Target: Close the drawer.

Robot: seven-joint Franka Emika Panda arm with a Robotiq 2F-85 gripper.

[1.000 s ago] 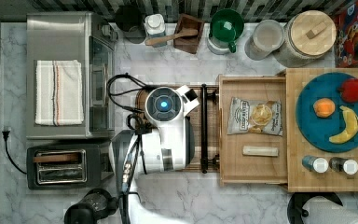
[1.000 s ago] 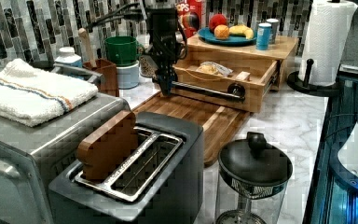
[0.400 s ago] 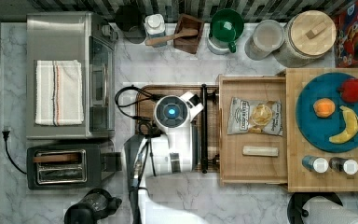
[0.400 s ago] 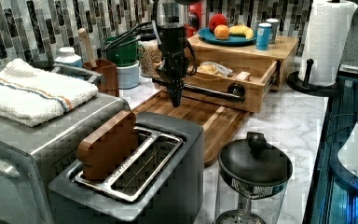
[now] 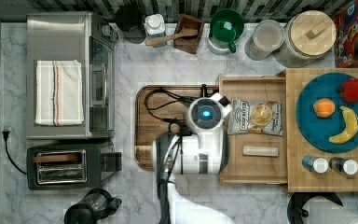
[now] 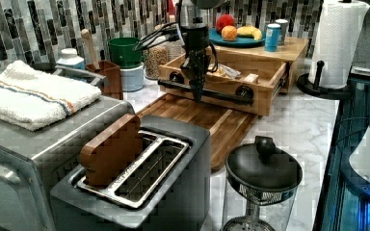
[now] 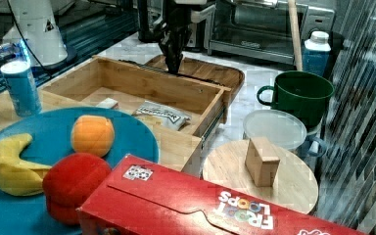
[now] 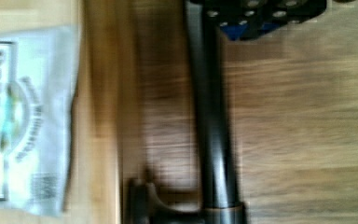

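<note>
A marble kitchen counter (image 5: 130, 65) carries the whole scene. The drawer (image 5: 256, 168) stands pulled well out from under the wooden slab (image 5: 293, 182) that bears a blue plate (image 5: 307, 116); inside it lie a chip bag (image 5: 255, 117) and a small pale stick (image 5: 260, 150). Across the drawer's front runs a dark bar handle (image 6: 221, 95). The gripper (image 6: 197, 91) hangs at that handle, fingers pointing down in front of the drawer face, above the brown tray (image 5: 144, 135). Its fingers are together. The step in hand looks like lining up against the drawer front. Next should come a straight, level push toward the slab, square to the handle.
</note>
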